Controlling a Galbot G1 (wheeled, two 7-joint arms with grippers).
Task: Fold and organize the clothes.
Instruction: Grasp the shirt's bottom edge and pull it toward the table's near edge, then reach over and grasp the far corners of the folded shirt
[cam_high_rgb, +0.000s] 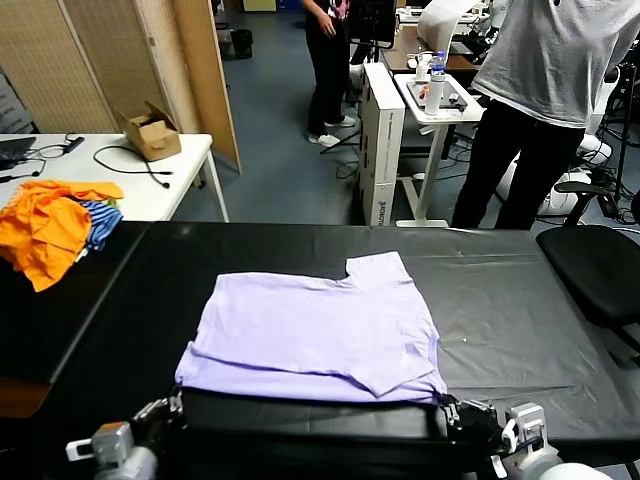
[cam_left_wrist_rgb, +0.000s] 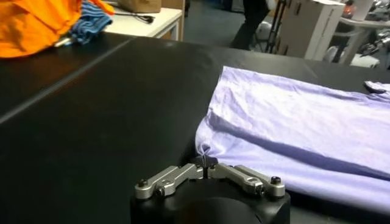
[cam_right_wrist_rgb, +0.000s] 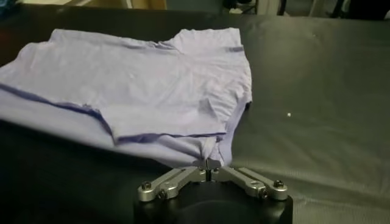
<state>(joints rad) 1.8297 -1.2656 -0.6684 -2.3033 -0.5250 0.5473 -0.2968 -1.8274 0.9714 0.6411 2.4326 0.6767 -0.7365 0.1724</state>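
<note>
A pale lavender T-shirt (cam_high_rgb: 315, 335) is spread flat on the black table (cam_high_rgb: 520, 320), folded over on itself so that one sleeve lies doubled across the upper layer. Its near edge runs between the two grippers.

The left gripper (cam_left_wrist_rgb: 207, 163) is seen at the near left corner of the shirt. In the left wrist view, its fingertips are drawn together to a narrow point, and a small pucker of lavender cloth is pinched there, the fabric gathered into fine creases right at the tips. The rest of the shirt stretches away ahead of this gripper and toward the other arm.

The right gripper (cam_right_wrist_rgb: 209, 162) is placed at the near right corner. In the right wrist view, its fingers also meet closely, and the corner of the hem is bunched against the tips; whether the cloth is firmly clamped or merely touched cannot be told. The folded sleeve lies just ahead of this gripper.

A heap of orange and blue-striped garments (cam_high_rgb: 55, 225) is seen well away from the left gripper, ahead of it and out to its outer side, at the table's far left edge.
</note>
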